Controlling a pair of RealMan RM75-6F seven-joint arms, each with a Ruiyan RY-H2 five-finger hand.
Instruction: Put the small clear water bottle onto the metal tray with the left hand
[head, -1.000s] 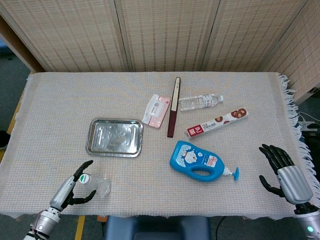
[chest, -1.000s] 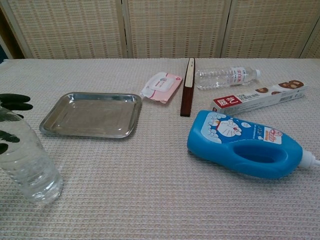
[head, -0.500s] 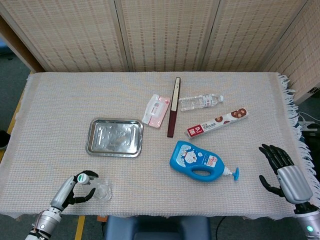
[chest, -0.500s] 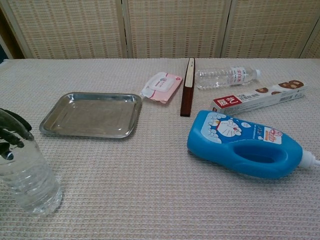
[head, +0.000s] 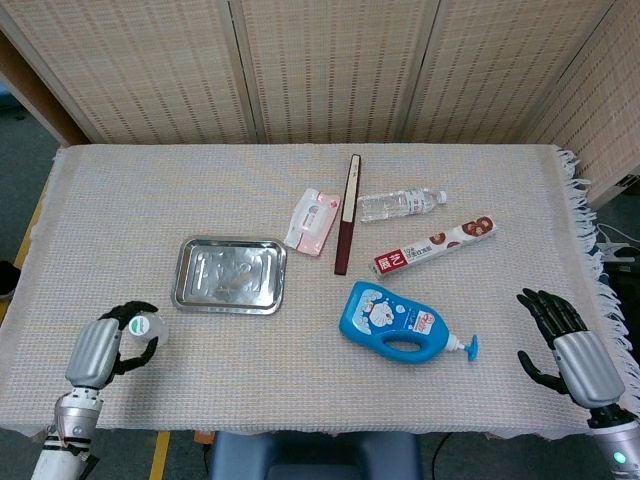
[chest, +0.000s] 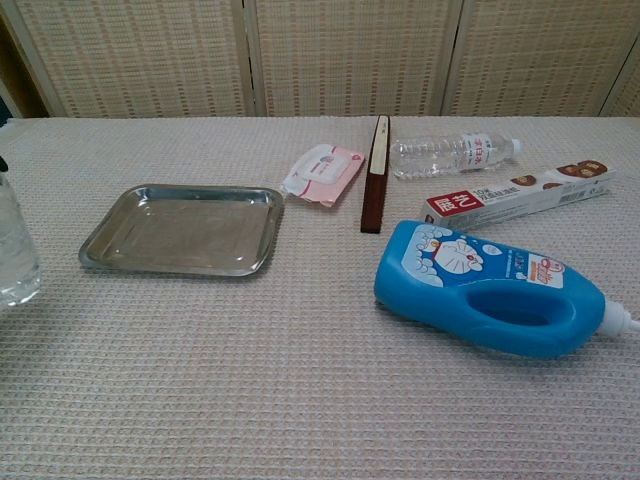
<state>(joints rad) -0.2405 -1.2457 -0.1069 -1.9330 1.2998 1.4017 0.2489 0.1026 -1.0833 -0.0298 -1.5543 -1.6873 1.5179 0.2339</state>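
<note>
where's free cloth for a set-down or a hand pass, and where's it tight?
Free: the metal tray itself is bare, as is the cloth left of it up to the far edge, and the near strip between the left hand and the blue detergent bottle. Tight: centre-right, where wipes pack, dark stick, lying water bottle and red-white box cluster.

The left robot hand (head: 110, 338) has closed around the small clear plastic water bottle (chest: 15, 245) and carried it upright leftward, now just beside the shiny rectangular metal tray (head: 186, 292).
</note>
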